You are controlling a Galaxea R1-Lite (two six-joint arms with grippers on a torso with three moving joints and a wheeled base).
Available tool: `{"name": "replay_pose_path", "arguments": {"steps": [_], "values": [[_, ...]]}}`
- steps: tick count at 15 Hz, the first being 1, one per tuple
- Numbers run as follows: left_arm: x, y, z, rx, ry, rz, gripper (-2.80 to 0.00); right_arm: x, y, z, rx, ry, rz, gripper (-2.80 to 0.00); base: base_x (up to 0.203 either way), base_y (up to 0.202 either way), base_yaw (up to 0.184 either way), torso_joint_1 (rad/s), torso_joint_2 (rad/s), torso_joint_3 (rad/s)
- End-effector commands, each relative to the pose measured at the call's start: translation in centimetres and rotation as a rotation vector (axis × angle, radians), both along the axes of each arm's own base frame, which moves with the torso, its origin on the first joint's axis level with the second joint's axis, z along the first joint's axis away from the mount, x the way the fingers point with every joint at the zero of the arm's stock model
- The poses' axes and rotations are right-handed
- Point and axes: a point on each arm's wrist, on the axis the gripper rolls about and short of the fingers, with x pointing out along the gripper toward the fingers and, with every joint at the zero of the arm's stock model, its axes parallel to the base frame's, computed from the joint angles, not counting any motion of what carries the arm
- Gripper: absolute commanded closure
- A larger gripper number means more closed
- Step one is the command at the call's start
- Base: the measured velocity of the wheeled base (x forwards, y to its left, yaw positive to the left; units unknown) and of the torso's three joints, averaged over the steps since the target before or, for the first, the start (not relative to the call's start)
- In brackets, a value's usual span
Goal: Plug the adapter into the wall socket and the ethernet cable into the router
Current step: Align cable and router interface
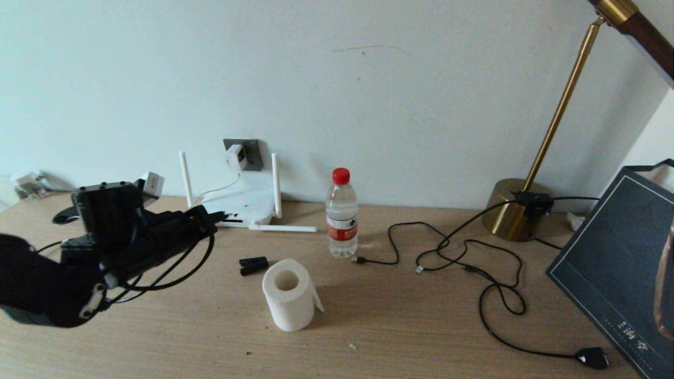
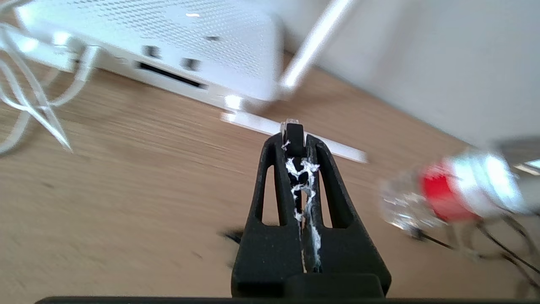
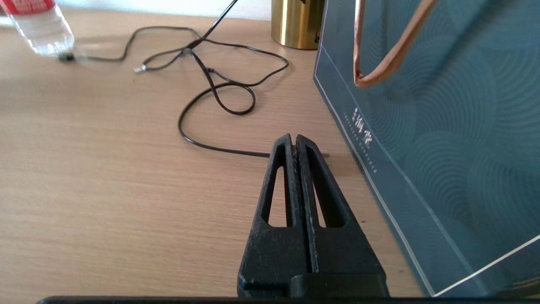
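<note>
Left gripper, nearest the camera at table's left: jaws pinched on the ethernet cable, clear plug tip poking just past the fingertips. Black cable loops back under the arm in the head view. Plug tip sits just short of the router, roughly level with its port edge; wrist view shows dark slots along that edge, not yet entered.

Handling, as judged: cable light but springy, its loop will tug sideways; plug tip is hard, brittle plastic with a latch, so it wants a straight push. Hold on the boot close behind the tip looks right. Router is light and may slide back on the smooth top.

Right gripper: jaws closed, holding nothing, parked low over the table beside a dark blue paper bag.

Mid-table: toilet roll, small black clip, water bottle, thin black cords sprawled right.

Far: adapter seated in the wall socket, white cord running down to the router. Brass lamp at right rear.

Table: pale wood grain, flat, slick-looking. Wall plain white.
</note>
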Motion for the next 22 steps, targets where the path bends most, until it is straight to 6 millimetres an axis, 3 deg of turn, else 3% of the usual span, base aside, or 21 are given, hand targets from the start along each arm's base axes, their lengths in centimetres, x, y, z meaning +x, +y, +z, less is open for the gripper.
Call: {"name": "replay_pose_path", "arguments": {"steps": [1,10,22], "values": [[2.0,0.6,-2.3,-0.001,0.025,0.015,0.0,0.0,0.0,0.0,0.005,0.002,-0.001,0.0,0.0,0.0,0.0,0.0,0.0,0.0],[3.4,0.6,-6.2,0.09,-0.042,-0.004,0.0,0.0,0.0,0.0,0.005,0.002,-0.001,0.0,0.0,0.0,0.0,0.0,0.0,0.0],[4.9,0.7,-8.1,0.172,-0.093,0.004,0.0,0.0,0.0,0.0,0.005,0.002,-0.001,0.0,0.0,0.0,0.0,0.0,0.0,0.0]]}}
